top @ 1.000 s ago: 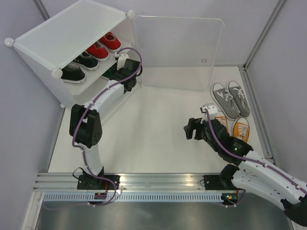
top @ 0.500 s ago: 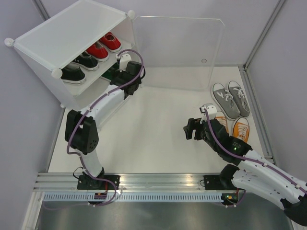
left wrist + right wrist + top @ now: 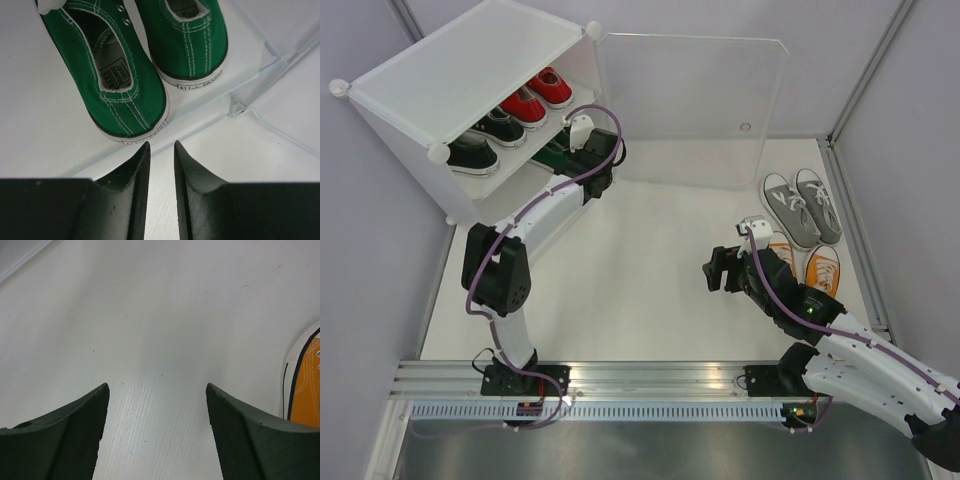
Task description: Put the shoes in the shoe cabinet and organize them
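Cabinet (image 3: 470, 60) has red (image 3: 538, 95) & black (image 3: 485, 135) prs on top shelf, green (image 3: 135, 107) on mid one; grey (image 3: 802, 205) & orange (image 3: 823, 268) to go, on table (image 3: 640, 260); L gripper (image 3: 159, 160) almost pressed together, empty, behind green heels; R gripper (image 3: 157, 415) spread, empty, by orange.

At twelve o'clock of my left pincer (image 3: 161, 145) the green shoes (image 3: 117, 82) are woven canvas, white-stitched, with smooth rubber soles. My left fingers (image 3: 135, 175) are matt black plastic; my right pads (image 3: 75, 440) are finely dimpled. The table (image 3: 165, 340) is matt white, faintly ribbed.
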`<state>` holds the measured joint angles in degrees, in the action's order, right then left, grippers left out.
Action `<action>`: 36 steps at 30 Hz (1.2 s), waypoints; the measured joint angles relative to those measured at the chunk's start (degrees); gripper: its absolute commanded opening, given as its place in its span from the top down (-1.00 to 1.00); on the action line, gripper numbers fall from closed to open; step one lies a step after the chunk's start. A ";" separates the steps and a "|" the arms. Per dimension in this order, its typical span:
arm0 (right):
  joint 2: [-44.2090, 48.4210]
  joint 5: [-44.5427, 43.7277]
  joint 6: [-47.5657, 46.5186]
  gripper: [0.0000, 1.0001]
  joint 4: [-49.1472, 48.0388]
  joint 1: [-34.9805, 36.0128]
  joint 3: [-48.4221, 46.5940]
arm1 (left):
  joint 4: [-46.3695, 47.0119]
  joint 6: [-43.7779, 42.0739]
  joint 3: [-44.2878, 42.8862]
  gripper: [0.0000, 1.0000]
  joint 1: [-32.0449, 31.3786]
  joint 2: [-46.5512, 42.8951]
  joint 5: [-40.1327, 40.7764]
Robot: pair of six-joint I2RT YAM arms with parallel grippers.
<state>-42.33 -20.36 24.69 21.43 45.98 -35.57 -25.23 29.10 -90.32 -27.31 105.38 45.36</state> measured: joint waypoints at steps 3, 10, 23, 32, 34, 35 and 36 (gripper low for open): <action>0.00 0.00 -0.02 -0.64 -0.02 -0.02 0.02 | -0.48 -0.02 -1.16 0.41 1.16 2.14 -0.09; 0.00 0.00 0.00 -0.64 -0.02 -0.02 0.09 | -2.36 -0.09 -3.76 0.41 1.25 3.82 0.00; -0.02 0.00 -0.02 -0.64 -0.04 -0.02 0.13 | -2.51 -0.07 -5.73 0.14 3.61 4.63 1.51; -0.02 0.00 -0.02 -0.64 -0.04 -0.02 0.20 | -2.10 -0.09 -8.94 0.08 2.05 5.01 -2.47; -0.02 0.00 0.00 -0.64 -0.04 -0.02 0.20 | -1.92 -0.13 -10.27 0.13 1.62 5.77 -2.49; -0.02 0.00 -0.02 -0.64 -0.04 -0.02 0.20 | -1.75 -0.17 -10.86 0.14 1.46 6.27 -2.49; -0.02 0.00 0.00 -0.64 -0.02 -0.02 0.20 | -1.60 -0.28 -11.72 0.18 1.40 7.02 -2.51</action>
<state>-42.35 -20.36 24.69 21.41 45.95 -35.38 -26.83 28.82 -102.04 -25.91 112.40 42.85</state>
